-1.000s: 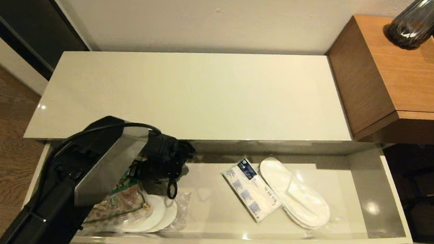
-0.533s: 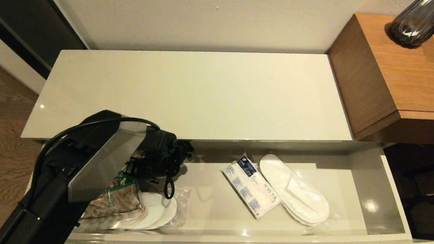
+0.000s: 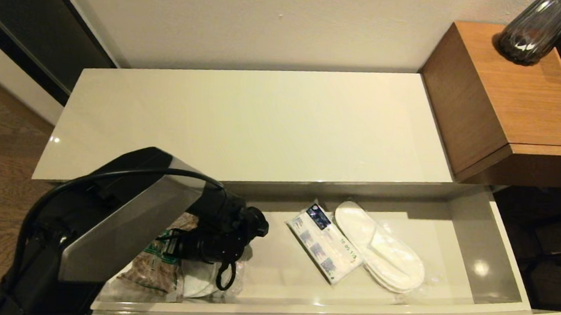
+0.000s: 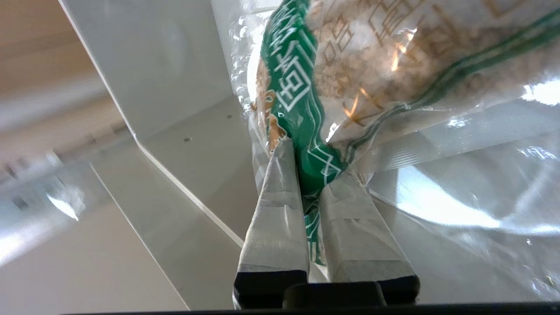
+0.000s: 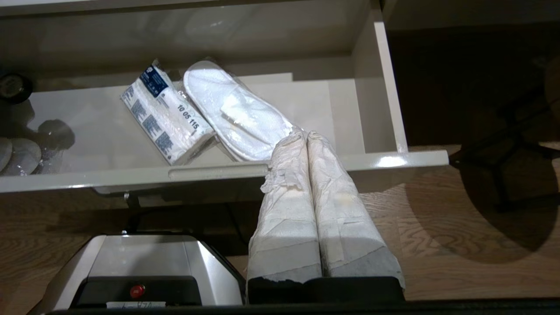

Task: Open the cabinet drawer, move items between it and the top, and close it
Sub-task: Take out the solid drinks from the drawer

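The cabinet drawer stands pulled out below the top. At the drawer's left end, my left gripper pinches the green band of the crinkly bag; my own arm hides most of that bag in the head view. Near the drawer's middle lie the white packet and, touching it, the slippers. My right gripper, fingers pressed together and empty, hovers off the drawer's front edge, out of the head view.

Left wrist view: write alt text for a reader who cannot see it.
The left gripper is shut on the green band of a clear snack bag, inside the cream drawer. Brown contents show through the plastic.
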`<state>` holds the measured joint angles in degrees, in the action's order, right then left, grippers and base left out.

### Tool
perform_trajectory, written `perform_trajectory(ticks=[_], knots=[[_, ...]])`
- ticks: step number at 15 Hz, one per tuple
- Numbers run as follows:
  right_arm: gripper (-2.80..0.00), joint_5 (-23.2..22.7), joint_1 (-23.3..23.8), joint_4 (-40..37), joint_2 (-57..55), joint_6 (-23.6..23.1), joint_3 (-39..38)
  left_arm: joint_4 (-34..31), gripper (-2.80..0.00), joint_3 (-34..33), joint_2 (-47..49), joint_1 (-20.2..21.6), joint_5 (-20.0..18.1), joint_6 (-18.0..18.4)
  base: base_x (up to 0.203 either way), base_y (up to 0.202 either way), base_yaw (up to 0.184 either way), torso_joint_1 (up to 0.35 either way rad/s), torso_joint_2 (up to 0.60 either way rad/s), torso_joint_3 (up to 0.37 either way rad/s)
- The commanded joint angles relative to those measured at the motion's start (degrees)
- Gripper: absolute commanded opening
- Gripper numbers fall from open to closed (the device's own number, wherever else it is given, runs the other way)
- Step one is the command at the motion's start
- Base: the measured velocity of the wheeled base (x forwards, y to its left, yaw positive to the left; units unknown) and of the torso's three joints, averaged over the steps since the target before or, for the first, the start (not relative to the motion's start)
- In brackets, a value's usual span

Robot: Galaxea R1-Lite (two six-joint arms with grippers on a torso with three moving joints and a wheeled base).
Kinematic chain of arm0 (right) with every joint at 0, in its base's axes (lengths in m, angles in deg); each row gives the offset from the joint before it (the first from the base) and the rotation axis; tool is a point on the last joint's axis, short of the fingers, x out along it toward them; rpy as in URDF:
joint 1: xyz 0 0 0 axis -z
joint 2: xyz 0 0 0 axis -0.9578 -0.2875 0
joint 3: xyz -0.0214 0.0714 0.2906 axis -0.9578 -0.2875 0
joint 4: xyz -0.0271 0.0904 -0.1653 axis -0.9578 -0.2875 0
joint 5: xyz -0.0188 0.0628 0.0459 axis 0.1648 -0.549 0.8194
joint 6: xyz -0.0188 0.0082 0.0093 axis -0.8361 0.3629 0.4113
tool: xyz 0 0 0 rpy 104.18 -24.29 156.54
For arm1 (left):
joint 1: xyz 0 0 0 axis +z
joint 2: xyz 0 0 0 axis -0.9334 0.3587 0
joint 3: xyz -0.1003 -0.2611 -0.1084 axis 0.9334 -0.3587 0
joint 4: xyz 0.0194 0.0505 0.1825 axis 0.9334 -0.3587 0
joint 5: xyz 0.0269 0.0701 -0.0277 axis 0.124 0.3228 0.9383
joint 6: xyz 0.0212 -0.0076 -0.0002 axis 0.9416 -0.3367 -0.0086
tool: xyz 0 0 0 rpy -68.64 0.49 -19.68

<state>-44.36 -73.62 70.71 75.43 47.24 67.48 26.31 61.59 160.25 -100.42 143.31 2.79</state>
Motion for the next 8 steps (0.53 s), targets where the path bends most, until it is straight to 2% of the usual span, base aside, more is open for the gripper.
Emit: perform_trajectory(ticks=[1, 4, 8], knots=[[-2.8, 0.04, -0.02, -0.06, -0.08, -0.03, -0.09, -0.73, -2.8, -2.52, -0.18, -1.51, -0.33, -1.34, 0.0, 0.0, 0.0, 0.0, 0.0, 0.0], [-2.8, 0.04, -0.02, -0.06, -0.08, -0.03, -0.09, -0.85, -2.8, -4.04, -2.23, -2.86, -0.76, -3.16, 0.0, 0.0, 0.0, 0.0, 0.0, 0.0], [-2.8, -0.05, -0.02, -0.06, -0.08, -0.03, -0.09, -1.11, -2.8, -3.44, -6.1, -3.98, -0.86, -3.35, 0.0, 0.0, 0.0, 0.0, 0.0, 0.0]])
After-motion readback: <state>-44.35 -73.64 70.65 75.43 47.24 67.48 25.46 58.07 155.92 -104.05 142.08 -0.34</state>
